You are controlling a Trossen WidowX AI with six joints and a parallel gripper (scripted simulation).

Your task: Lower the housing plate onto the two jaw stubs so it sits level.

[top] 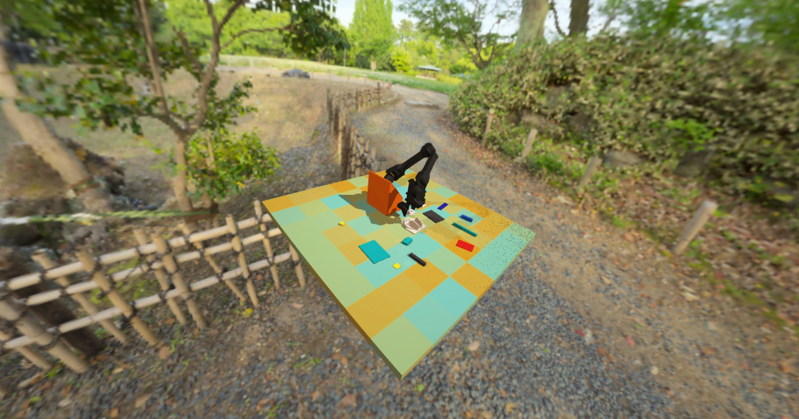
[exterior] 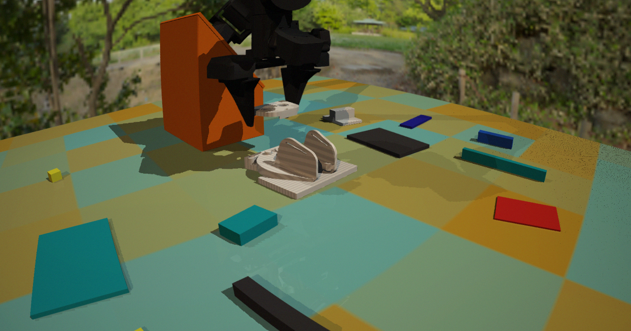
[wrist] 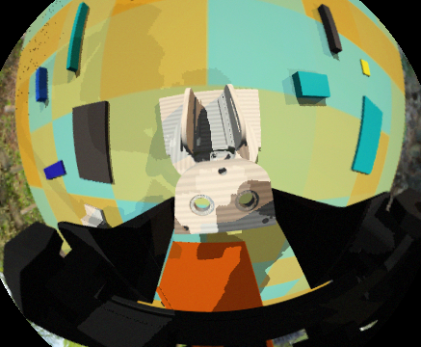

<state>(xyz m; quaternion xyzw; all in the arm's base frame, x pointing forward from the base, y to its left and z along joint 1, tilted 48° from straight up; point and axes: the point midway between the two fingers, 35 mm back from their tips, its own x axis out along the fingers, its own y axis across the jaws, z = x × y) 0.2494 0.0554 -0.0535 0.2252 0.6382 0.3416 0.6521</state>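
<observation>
The housing plate [top: 411, 212] [exterior: 282, 108] [wrist: 224, 180], pale with two round holes, is between the fingers of my gripper [exterior: 272, 113] [wrist: 222, 199], which is shut on its sides. It hangs roughly level, above and behind the jaw assembly, on the orange block's side. The two jaws, one [exterior: 296, 157] [wrist: 187, 120] and the other [exterior: 323, 147] [wrist: 234, 116], stand with their rounded blades up on the striped base [top: 414, 230] [exterior: 304, 189] [wrist: 251, 101]. The plate and the jaws are apart. In the wrist view the plate covers the rear of the assembly, so the stubs are hidden there.
A tall orange block [top: 379, 193] [exterior: 180, 81] [wrist: 205, 280] stands close beside the gripper. A small pale block [exterior: 341, 115] [wrist: 93, 216] and a black slab [exterior: 388, 142] [wrist: 92, 142] lie to one side. A teal block [exterior: 247, 225] [wrist: 312, 84] lies in front.
</observation>
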